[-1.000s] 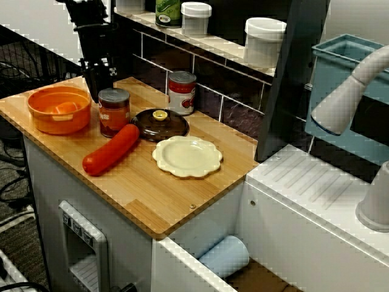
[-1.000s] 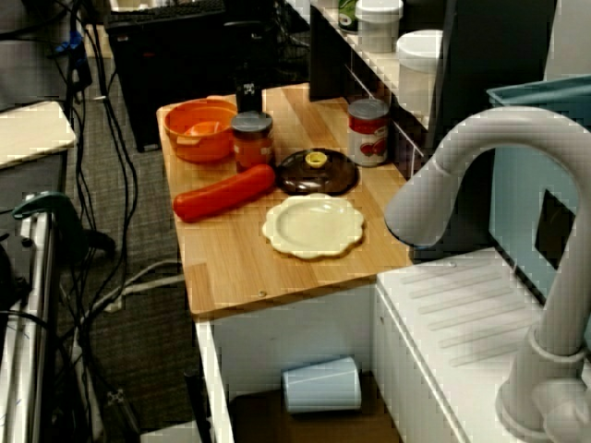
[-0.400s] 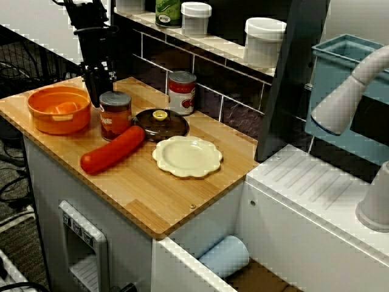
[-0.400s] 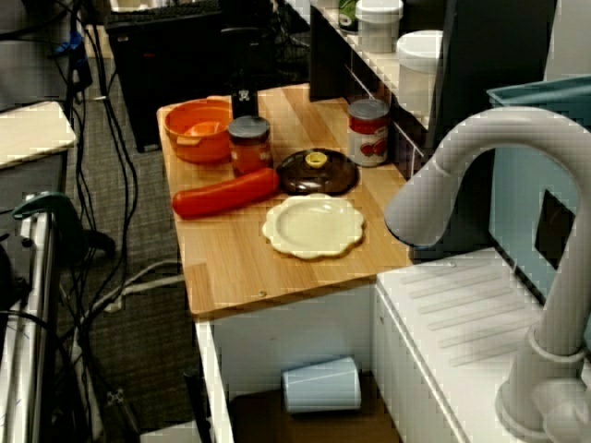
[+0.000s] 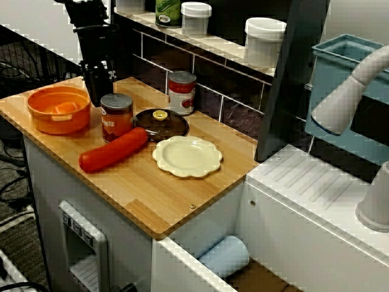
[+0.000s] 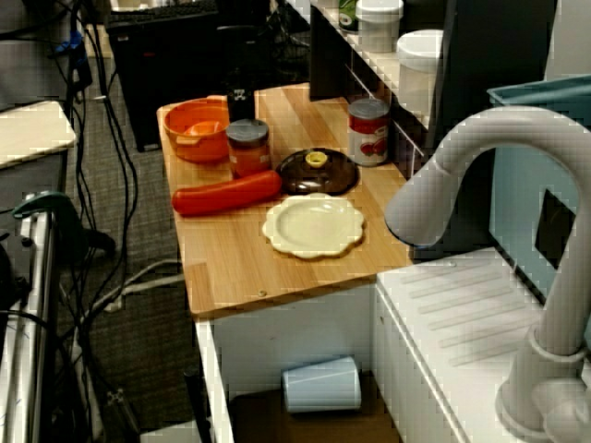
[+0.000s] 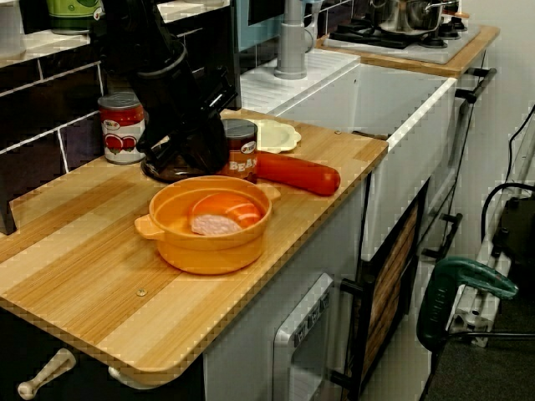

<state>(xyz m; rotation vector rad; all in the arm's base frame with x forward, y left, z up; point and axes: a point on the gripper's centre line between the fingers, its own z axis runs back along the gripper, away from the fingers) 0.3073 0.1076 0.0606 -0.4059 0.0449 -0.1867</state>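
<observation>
Hanging low over the wooden counter [image 5: 152,201], the black gripper [image 5: 97,90] is just behind the small can [image 5: 117,117] with the grey lid. Its jaws are too dark to see, so nobody can tell if they are spread or pressed together. The small can stands upright between the orange pot [image 5: 36,118] and the dark round lid [image 5: 160,125]. The red sausage [image 5: 112,150] lies just in front of it, and the pale plate [image 5: 187,156] is near.
</observation>
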